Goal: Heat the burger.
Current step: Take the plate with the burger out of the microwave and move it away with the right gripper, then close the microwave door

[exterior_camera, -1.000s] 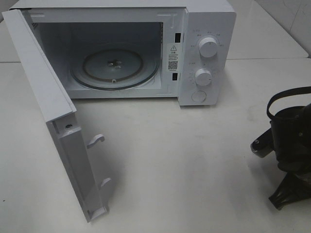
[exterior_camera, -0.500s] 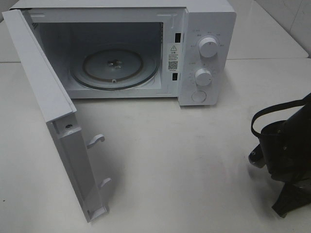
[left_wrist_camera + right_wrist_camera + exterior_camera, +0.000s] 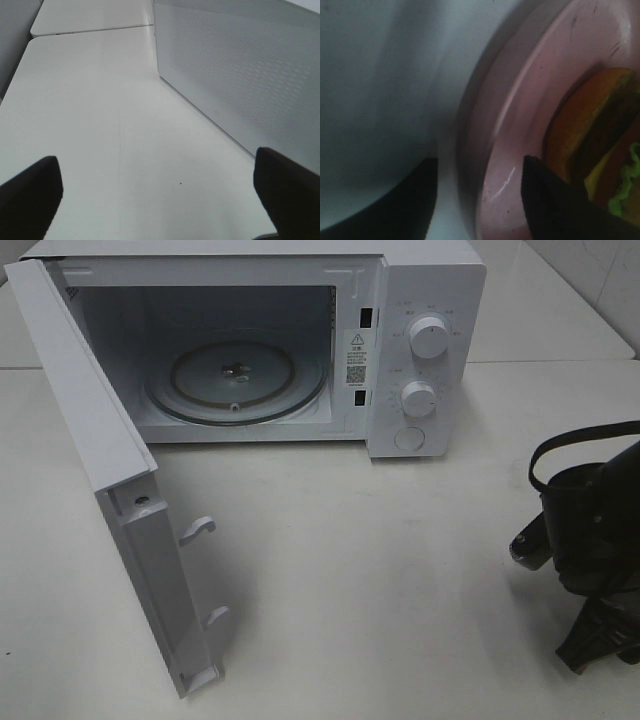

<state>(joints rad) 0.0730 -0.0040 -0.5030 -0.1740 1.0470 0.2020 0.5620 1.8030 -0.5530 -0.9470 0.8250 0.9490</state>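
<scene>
From above, the microwave (image 3: 260, 350) stands door-open at upper left on the bench (image 3: 400, 560). The left hand (image 3: 155, 195) gapes wide over bare bench. The right hand (image 3: 480, 200) straddles the pink plate's (image 3: 520, 100) rim, burger (image 3: 600, 135) at right.

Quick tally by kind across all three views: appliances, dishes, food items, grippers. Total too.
Appliances: 1, the microwave, door open.
Dishes: 2, the glass turntable and the pink plate.
Food: 1, the burger on the pink plate.
Grippers: 2, the left gripper and the right gripper.
Total: 6.
</scene>
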